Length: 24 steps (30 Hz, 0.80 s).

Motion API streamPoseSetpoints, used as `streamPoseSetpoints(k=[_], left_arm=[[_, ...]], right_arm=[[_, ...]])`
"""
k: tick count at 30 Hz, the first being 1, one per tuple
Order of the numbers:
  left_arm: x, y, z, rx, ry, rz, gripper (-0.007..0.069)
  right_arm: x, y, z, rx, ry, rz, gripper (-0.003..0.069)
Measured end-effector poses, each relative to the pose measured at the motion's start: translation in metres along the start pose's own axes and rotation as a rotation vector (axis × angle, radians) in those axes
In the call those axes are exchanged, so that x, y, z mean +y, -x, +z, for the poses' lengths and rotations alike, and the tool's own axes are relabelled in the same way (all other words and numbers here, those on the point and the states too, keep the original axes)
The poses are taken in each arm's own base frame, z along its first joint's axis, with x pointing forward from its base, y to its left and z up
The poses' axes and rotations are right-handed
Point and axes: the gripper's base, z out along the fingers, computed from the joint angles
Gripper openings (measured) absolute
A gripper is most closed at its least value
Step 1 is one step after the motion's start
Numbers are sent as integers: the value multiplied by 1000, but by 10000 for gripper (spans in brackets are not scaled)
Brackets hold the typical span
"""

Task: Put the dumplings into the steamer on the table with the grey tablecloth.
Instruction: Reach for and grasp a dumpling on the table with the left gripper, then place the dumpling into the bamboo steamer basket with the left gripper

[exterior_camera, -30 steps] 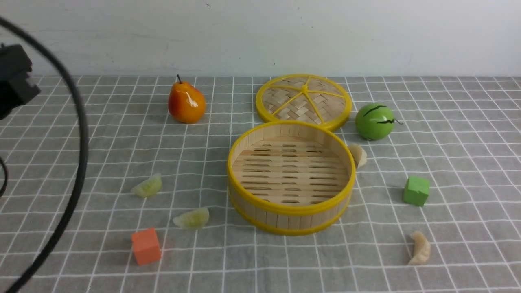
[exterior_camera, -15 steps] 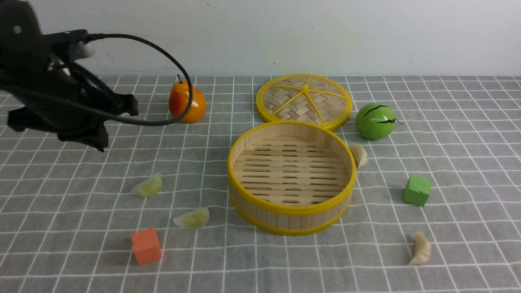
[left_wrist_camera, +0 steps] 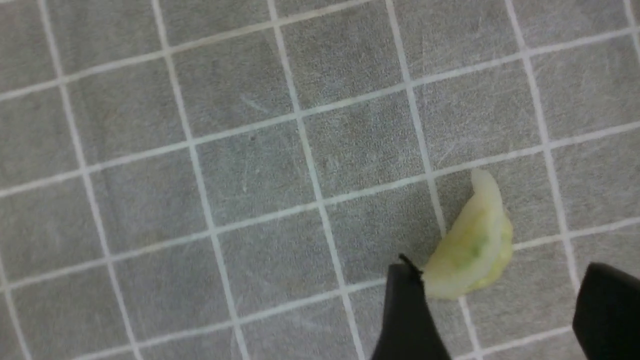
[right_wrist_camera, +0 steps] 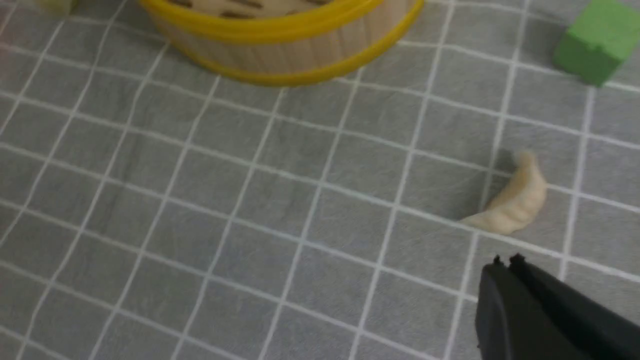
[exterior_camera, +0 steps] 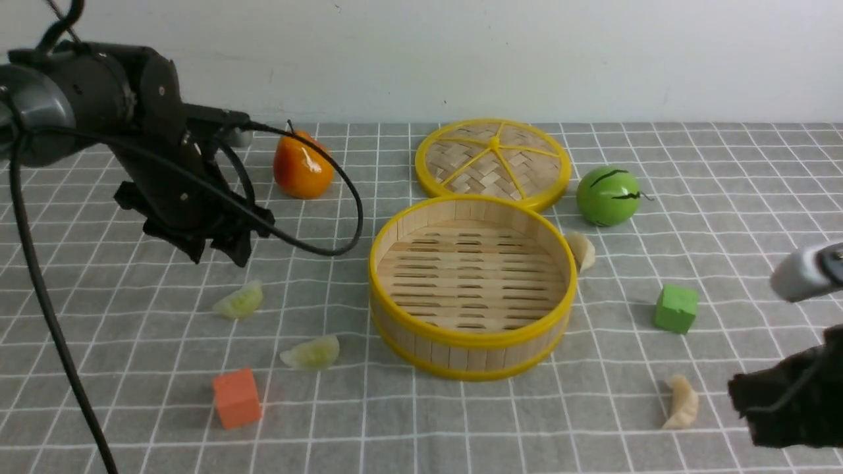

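Observation:
The bamboo steamer point(exterior_camera: 461, 355) stands empty mid-table on the grey tablecloth point(exterior_camera: 99, 329). Two green dumplings point(exterior_camera: 238, 301) point(exterior_camera: 311, 353) lie to its left. One cream dumpling point(exterior_camera: 581, 250) rests against its right wall, another point(exterior_camera: 681, 401) lies front right. My left gripper point(exterior_camera: 217, 255) hovers open just behind the farther green dumpling point(left_wrist_camera: 472, 245), nothing between its fingers point(left_wrist_camera: 407, 310). My right gripper point(exterior_camera: 741, 395) is shut and empty, just right of the front cream dumpling point(right_wrist_camera: 515, 202), tips point(right_wrist_camera: 505, 261) a little short of it.
The woven steamer lid point(exterior_camera: 490, 158) lies behind the steamer point(right_wrist_camera: 280, 50). An orange pear point(exterior_camera: 301, 166) stands back left, a green ball point(exterior_camera: 606, 196) back right. A green cube point(exterior_camera: 675, 308) point(right_wrist_camera: 597, 42) sits right, an orange cube point(exterior_camera: 236, 398) front left.
My left arm swung in from the left edge to above the farther green dumpling, and its jaws opened. My right arm came into view at the lower right, shut.

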Motion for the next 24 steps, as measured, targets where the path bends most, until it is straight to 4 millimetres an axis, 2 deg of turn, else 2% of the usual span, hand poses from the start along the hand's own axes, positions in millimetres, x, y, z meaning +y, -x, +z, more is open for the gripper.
streamPoseSetpoints(k=[3, 4, 6, 9, 12, 13, 15, 19, 23, 24], left_arm=[[-1, -1, 30, 22, -12, 82, 465], [-2, -1, 30, 19, -17, 83, 465], [-4, -5, 49, 53, -39, 131, 456], [-5, -9, 60, 91, -57, 148, 427], [-6, -9, 61, 95, -68, 142, 339], [-6, -9, 61, 100, -68, 121, 258], [-6, -9, 60, 106, -66, 81, 192], [-6, -4, 48, 138, -71, -46, 199], [-12, 19, 13, 67, -124, -128, 199], [-20, 30, -6, 9, -170, -145, 199]], right_arm=[[11, -2, 16, 67, 55, -53, -11], [10, -2, 16, 69, 55, -55, -11], [17, -4, 22, 95, 83, -81, -11], [20, -5, 23, 101, 90, -90, -10], [19, -4, 23, 96, 88, -92, -6], [19, -4, 23, 94, 88, -92, -5], [19, -4, 23, 90, 86, -92, -4], [19, -3, 23, 80, 81, -93, 0], [18, -2, 23, 70, 77, -92, 1], [18, -1, 23, 63, 74, -92, 2]])
